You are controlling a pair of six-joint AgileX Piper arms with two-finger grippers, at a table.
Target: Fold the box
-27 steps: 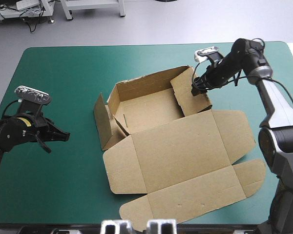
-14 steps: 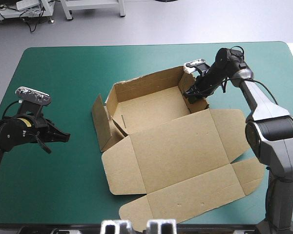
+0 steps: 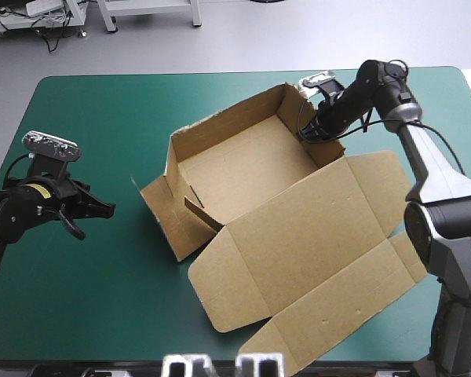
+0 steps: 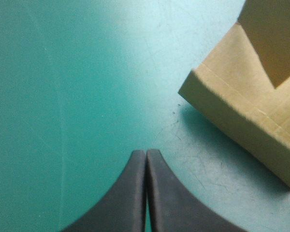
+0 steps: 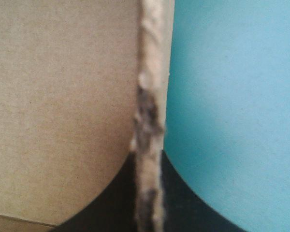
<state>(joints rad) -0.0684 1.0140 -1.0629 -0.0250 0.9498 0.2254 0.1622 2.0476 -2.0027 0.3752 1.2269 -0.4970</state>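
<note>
Right end effector (image 3: 309, 132) clamped on box (image 3: 247, 169) right wall (image 3: 328, 151); wall best raised slowly, squarely along crease. Left end effector (image 4: 146, 154) pressed together, empty, near box; bracing of left wall (image 3: 166, 218) advised.

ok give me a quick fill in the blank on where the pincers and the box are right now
1. The right pincer is shut on a raised wall of the brown ____.
2. The left pincer hangs over the bare teal-green cover with its fingers ____.
3. The lid lies spread out toward the cover's ____ edge.

Missing words: box; shut; near
</note>
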